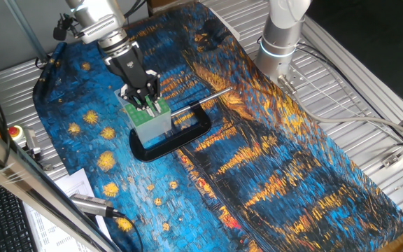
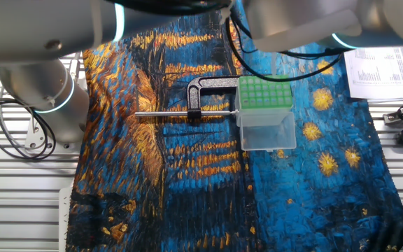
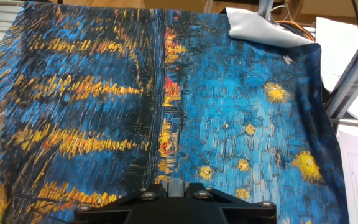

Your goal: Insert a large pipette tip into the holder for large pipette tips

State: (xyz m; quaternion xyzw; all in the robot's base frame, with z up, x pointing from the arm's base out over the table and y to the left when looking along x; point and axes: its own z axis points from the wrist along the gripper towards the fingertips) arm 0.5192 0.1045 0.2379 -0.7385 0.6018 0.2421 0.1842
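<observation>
My claw [image 1: 147, 102] hovers well above and to the side of the holder [image 1: 150, 119], its green top half hidden. Tip unseen; whether my fingers are apart, I cannot tell.

From my remote station I saw a painted blue-and-gold cloth [image 2: 187, 161] covering the table [image 1: 355, 91]. On it lay a black loop-shaped frame [image 1: 203, 127] with a shiny metal rod [image 2: 161, 113] running through it. Printed paper sheets [image 2: 383, 70] lay beside the cloth.

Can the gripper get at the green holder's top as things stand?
Probably yes: the gripper hangs well above and to the side of the holder, and nothing shows between them. Whether the fingers hold a tip, I cannot tell.
</observation>
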